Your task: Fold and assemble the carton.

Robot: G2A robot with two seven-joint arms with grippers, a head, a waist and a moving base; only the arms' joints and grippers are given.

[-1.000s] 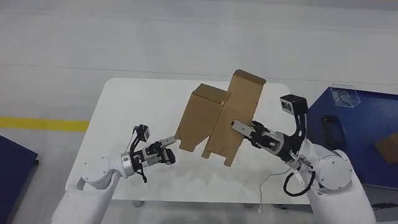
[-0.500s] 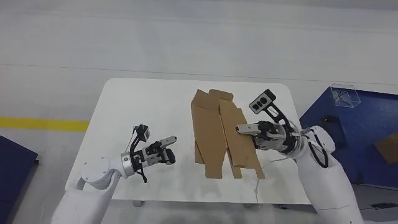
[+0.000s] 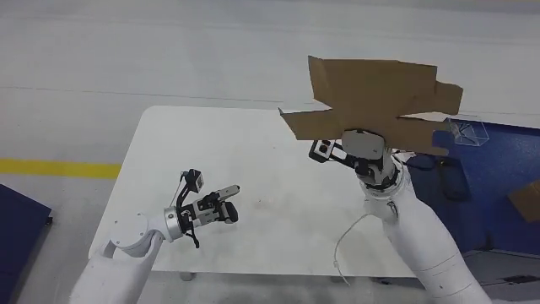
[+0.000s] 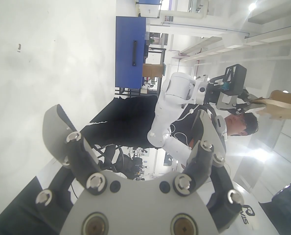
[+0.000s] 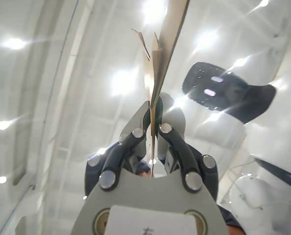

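The flat brown carton is held high in the air above the table's far right corner, its broad face toward the top camera. My right gripper is shut on the carton's lower edge, and the right wrist view looks up along the thin cardboard sheet toward the ceiling. My left gripper stands open well above the white table near its front left, holding nothing. From the left wrist view the right arm and the carton appear farther off.
A blue cabinet stands just right of the table, with a small clear box on top of it. A white cable hangs off the right arm above the table's front right.
The right arm has raised the carton, already held in the air, a little more and turned it, so that it is now held upright high above the far right corner. The left arm has stayed where it was.
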